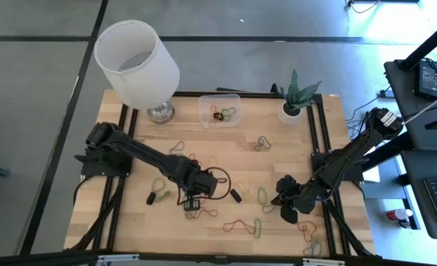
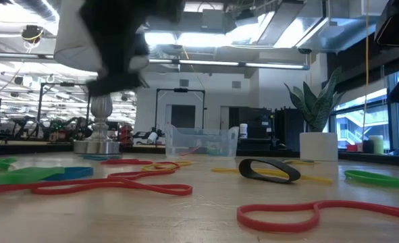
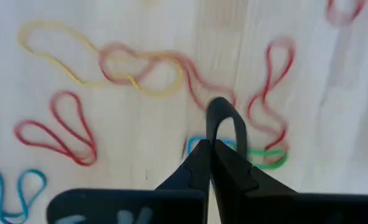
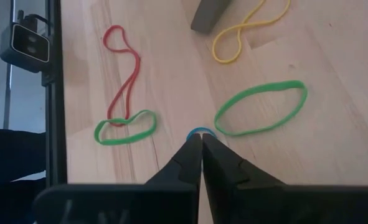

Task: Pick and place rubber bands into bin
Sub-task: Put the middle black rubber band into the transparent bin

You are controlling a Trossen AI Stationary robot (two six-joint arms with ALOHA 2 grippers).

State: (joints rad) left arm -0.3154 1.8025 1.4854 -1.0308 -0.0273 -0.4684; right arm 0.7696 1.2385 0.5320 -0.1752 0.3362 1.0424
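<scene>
Left pincer (image 3: 210, 163) grips black band (image 3: 224, 121) upright.

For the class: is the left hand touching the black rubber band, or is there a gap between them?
Touching. The left wrist view shows the left hand with its fingers shut on the black rubber band, whose loop sticks out from between the tips.

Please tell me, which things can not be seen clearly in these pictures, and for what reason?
- Left gripper: shut on a black band; in the low view it is only a dark blur.
- Right gripper: shut on nothing, above a blue band, mostly hidden by the fingers.
- The bin: number of bands inside too small to count in the high view.
- Lamp: shade hidden behind the arm in the low view.
</scene>
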